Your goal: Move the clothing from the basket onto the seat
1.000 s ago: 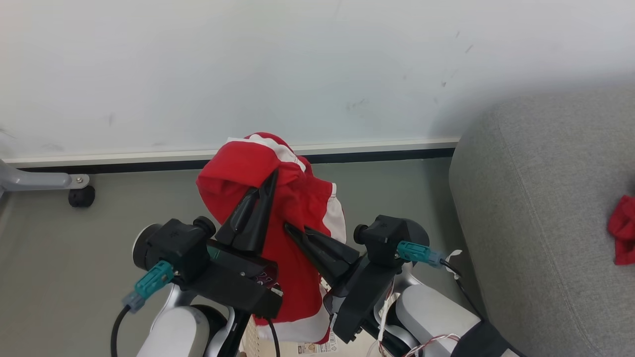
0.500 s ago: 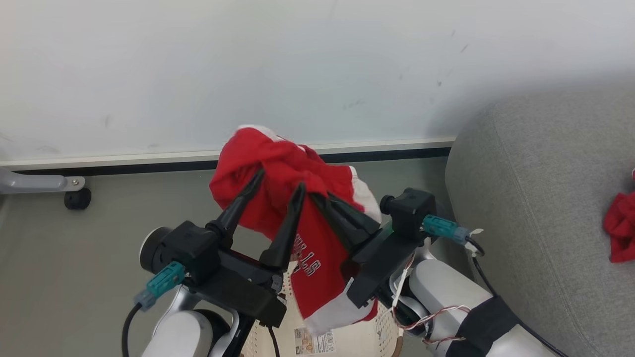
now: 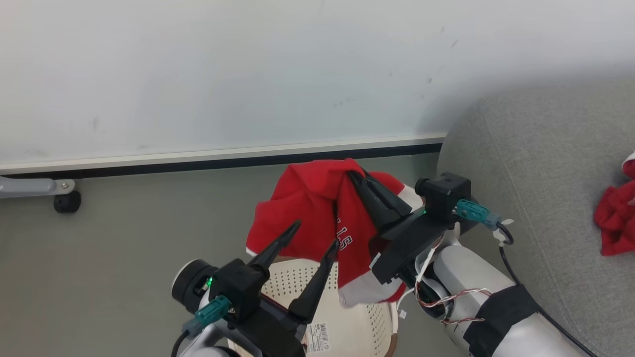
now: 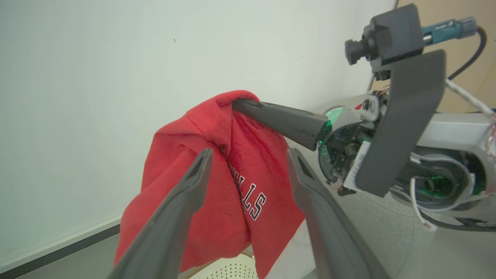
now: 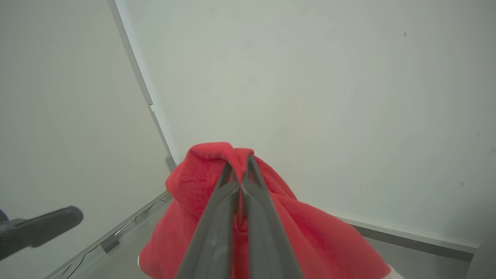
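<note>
A piece of red clothing (image 3: 302, 203) with white trim and white lettering hangs in the air from my right gripper (image 3: 354, 174), which is shut on its top fold. My left gripper (image 3: 317, 234) stands open just below and in front of the cloth, with nothing between its fingers. Under both lies the cream basket (image 3: 347, 322), a label on its floor. The grey seat (image 3: 536, 163) rises at the right. The left wrist view has the clothing (image 4: 174, 147) behind my open left gripper (image 4: 250, 153). In the right wrist view, the right gripper (image 5: 238, 162) pinches the clothing (image 5: 193, 174).
Another red garment (image 3: 615, 218) lies on the seat at the far right. A white wall with a dark baseboard (image 3: 223, 161) runs behind. A grey caster leg (image 3: 64, 201) stands on the floor at the left.
My left gripper has opened, let go of the clothing and dropped lower. The right gripper, still shut on the clothing, has carried it right, nearer the seat.
</note>
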### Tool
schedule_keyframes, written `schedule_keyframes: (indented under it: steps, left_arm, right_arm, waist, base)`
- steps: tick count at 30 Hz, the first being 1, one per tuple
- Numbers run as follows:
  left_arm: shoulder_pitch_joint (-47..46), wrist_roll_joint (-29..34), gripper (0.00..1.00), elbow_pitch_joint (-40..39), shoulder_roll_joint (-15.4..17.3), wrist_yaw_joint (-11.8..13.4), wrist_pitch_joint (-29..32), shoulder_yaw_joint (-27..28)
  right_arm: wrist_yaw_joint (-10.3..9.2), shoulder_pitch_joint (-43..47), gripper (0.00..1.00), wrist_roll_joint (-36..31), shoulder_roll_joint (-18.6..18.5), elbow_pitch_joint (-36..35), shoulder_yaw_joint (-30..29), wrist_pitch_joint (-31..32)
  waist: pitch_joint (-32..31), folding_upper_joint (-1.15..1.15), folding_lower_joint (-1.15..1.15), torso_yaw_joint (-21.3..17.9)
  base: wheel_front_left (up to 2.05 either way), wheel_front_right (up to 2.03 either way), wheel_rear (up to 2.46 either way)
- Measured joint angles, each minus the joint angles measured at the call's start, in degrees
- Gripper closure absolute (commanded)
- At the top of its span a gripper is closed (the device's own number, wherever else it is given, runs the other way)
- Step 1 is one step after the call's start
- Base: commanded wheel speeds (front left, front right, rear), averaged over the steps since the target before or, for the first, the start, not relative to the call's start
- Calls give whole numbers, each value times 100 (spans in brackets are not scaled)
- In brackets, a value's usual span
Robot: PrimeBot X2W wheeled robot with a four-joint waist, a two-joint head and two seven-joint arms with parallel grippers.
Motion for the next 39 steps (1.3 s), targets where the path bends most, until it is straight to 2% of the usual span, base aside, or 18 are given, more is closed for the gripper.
schedule_keyframes:
  steps: [17,39]
  left_arm:
    - [186,243,0,-55,256,-3,134,-138]
    - [62,396,0,-207,476,-49,387,-244]
  right_arm:
    - [-51,55,100,48,-148,42,-178,-102]
    - [-360,274,100,49,-553,-365,-848,-158]
  waist:
    - [209,0,0,-485]
    - [732,0,0,-1777]
  base:
    - [0,0,0]
    - [0,0,0]
